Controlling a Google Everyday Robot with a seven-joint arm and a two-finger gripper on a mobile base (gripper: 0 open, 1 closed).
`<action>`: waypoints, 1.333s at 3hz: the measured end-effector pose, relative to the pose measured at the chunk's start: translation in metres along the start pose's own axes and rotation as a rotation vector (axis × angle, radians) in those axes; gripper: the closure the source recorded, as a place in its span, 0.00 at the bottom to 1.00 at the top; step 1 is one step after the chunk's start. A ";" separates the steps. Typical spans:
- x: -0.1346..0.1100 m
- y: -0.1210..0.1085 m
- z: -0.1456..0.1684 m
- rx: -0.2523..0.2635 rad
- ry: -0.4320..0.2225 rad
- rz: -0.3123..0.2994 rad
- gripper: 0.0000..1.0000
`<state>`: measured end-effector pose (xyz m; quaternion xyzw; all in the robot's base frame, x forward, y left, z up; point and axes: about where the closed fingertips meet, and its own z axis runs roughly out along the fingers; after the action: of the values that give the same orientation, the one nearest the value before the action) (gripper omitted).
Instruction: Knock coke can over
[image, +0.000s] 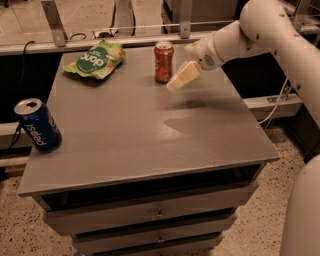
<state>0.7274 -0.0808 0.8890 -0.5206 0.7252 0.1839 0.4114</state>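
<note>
The coke can (163, 62) is a red-orange can with a silver top rim. It stands upright near the far edge of the grey table (140, 125). My gripper (176, 82) hangs from the white arm just right of the can, low over the table, a short gap from the can's lower right side. Its cream fingers point down and to the left toward the can.
A blue can with white lettering (37, 124) stands at the table's left edge. A green snack bag (95, 59) lies at the far left corner. The table has drawers below. A rail and metal posts run behind the table.
</note>
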 end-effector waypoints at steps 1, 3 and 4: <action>-0.012 -0.001 0.024 -0.030 -0.097 0.036 0.00; -0.038 0.016 0.044 -0.112 -0.261 0.061 0.00; -0.050 0.035 0.033 -0.152 -0.333 0.060 0.00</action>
<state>0.7151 -0.0142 0.9030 -0.4906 0.6465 0.3339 0.4795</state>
